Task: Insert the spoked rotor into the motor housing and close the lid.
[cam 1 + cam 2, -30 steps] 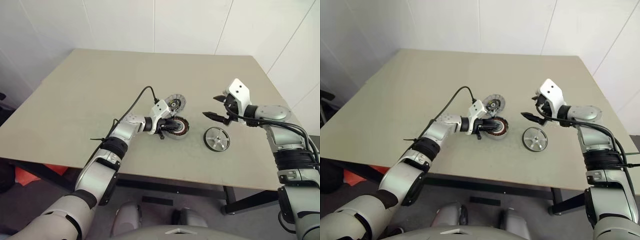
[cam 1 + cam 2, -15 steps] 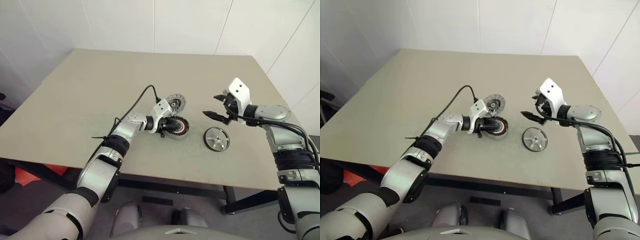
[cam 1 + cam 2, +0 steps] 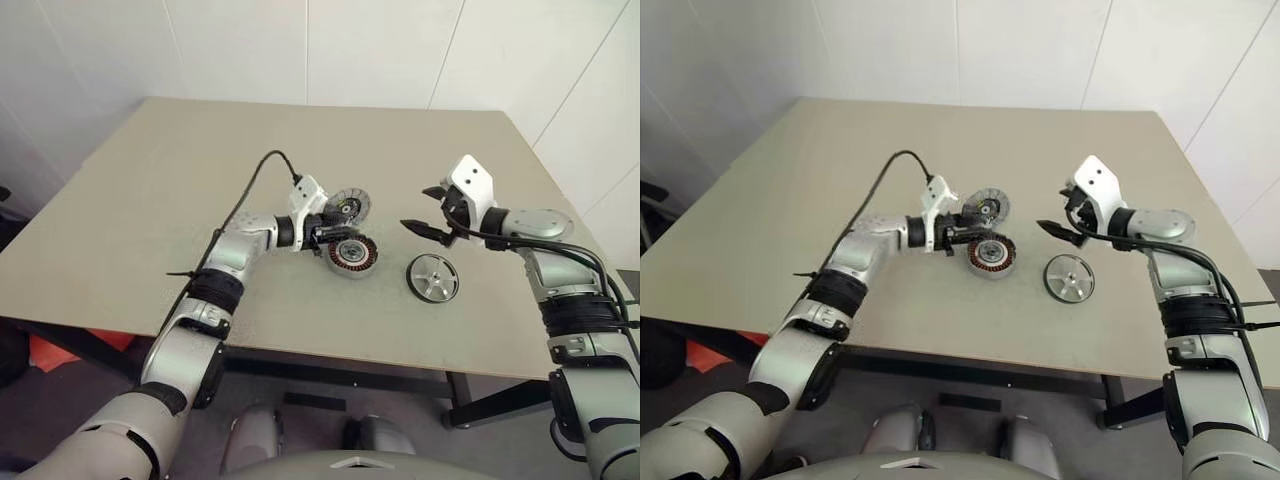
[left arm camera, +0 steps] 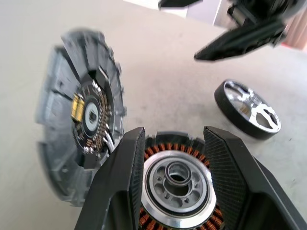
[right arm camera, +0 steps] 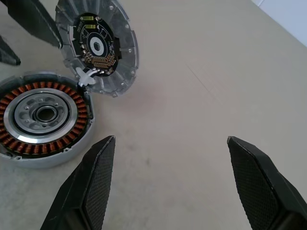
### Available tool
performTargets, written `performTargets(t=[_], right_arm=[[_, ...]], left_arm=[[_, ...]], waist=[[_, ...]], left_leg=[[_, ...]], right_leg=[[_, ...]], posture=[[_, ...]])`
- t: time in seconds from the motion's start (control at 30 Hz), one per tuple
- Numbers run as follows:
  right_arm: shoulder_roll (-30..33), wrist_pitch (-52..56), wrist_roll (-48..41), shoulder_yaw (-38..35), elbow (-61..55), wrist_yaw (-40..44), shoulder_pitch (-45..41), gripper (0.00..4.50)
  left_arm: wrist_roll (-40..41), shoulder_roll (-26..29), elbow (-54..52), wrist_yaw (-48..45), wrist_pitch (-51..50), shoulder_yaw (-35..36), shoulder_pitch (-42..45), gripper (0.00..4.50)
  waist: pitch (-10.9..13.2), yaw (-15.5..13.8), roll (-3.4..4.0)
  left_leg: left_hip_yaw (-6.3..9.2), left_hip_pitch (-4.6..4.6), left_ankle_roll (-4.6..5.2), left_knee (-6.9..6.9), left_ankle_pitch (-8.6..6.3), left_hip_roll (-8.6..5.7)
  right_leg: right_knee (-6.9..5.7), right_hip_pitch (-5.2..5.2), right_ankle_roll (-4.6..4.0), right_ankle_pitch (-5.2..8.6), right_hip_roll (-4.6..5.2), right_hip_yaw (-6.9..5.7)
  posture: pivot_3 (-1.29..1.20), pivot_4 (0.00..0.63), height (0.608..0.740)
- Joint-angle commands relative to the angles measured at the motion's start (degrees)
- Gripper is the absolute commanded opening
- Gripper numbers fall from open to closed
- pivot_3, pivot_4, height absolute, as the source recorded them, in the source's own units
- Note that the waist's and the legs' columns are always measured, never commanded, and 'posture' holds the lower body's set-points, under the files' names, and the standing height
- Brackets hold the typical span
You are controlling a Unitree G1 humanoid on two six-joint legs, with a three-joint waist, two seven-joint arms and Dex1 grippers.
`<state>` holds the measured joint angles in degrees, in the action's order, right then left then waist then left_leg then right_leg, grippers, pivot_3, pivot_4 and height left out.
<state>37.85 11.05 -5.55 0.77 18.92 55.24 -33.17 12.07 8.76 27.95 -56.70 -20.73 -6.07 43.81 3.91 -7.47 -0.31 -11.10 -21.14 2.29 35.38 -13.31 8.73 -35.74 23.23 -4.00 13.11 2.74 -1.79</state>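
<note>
From the head camera we see the housing on the table, the lid tilted just behind it, the rotor flat to its right. Our left gripper hovers beside the housing, fingers parted, empty. The left wrist view adds copper windings between those fingers. In the right wrist view, our right gripper gapes wide, empty, near the housing.

In the left wrist view, the left claw fingers cover both sides of the motor housing, whose near part is cut off. Beside the housing, the lid is blurred along its outer rim.
</note>
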Motion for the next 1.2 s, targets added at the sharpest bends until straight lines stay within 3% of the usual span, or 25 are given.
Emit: performTargets(t=[0.03, 0.13, 0.33, 0.5, 0.53, 0.6, 0.77, 1.2], right_arm=[[-1.05, 1.07, -1.70, 1.03, -5.27, 1.12, 0.87, 4.21], [-2.39, 2.71, -1.84, 2.14, -8.04, 1.10, 2.29, 4.03], [-4.35, 4.83, -2.54, 4.02, -10.98, 1.05, 2.13, 2.34], [-7.67, 5.94, -3.07, 6.19, -10.43, 1.62, 0.95, 2.34], [-8.42, 5.59, -2.43, 6.89, -9.29, 1.28, 0.72, 2.17], [-9.53, 5.04, -1.41, 8.00, -7.27, 0.91, 0.51, 1.73], [-10.55, 3.10, 0.40, 8.96, -1.09, -0.56, -0.51, 0.11], [-9.85, 0.23, 2.60, 8.89, 0.56, -1.23, -0.31, 0.05]], left_arm=[[4.39, 2.11, -10.22, 0.80, -5.46, 2.84, -2.67, 2.07], [5.60, 4.66, -15.21, 2.02, -8.30, 3.84, -6.02, 2.09], [7.56, 6.78, -18.44, 5.37, -10.78, 5.90, -9.83, 2.09], [8.53, 6.31, -19.71, 7.89, -11.39, 5.79, -11.35, 2.09], [8.47, 6.16, -19.76, 8.28, -11.28, 5.59, -11.57, 2.09], [8.52, 5.95, -19.78, 8.99, -11.25, 5.52, -11.79, 2.09], [8.74, 5.61, -18.89, 11.43, -11.22, 6.17, -11.48, 2.09], [8.55, 6.28, -18.06, 11.95, -10.76, 5.77, -12.21, 2.09]], waist=[[0.00, 0.12, 0.01], [0.00, 0.30, 0.02], [0.01, 0.35, 0.03], [0.01, 0.50, 0.03], [0.01, 0.52, 0.03], [0.01, 0.55, 0.03], [0.01, 0.53, 0.03], [0.01, 0.58, 0.03]], left_leg=[[0.00, 0.00, 0.00, 0.00, 0.00, 0.00], [0.00, 0.01, -0.02, -0.02, 0.01, 0.02], [0.00, 0.03, -0.03, -0.01, 0.01, -0.01], [0.01, 0.04, -0.05, -0.03, 0.02, 0.00], [0.01, 0.05, -0.05, -0.03, 0.02, 0.00], [0.00, 0.05, -0.06, -0.04, 0.02, -0.01], [0.01, 0.04, -0.19, -0.04, 0.08, -0.03], [0.01, 0.07, -0.31, -0.06, 0.17, -0.02]], right_leg=[[0.00, 0.00, 0.00, 0.00, 0.00, -0.01], [0.01, 0.00, 0.00, 0.00, -0.01, -0.01], [0.02, -0.02, 0.01, 0.00, -0.01, 0.00], [0.02, -0.02, 0.00, 0.00, -0.01, 0.00], [0.03, -0.02, 0.00, 0.00, -0.01, 0.00], [0.03, -0.02, 0.01, 0.00, -0.01, 0.01], [0.04, -0.03, 0.01, 0.00, -0.01, 0.01], [0.01, -0.03, 0.01, 0.00, -0.01, 0.01]], posture=[[0.00, 0.000, 0.740], [0.00, 0.000, 0.740], [0.00, 0.000, 0.740], [0.00, 0.000, 0.740], [0.00, 0.000, 0.740], [0.00, 0.000, 0.740], [0.00, 0.000, 0.740], [0.00, 0.000, 0.740]])
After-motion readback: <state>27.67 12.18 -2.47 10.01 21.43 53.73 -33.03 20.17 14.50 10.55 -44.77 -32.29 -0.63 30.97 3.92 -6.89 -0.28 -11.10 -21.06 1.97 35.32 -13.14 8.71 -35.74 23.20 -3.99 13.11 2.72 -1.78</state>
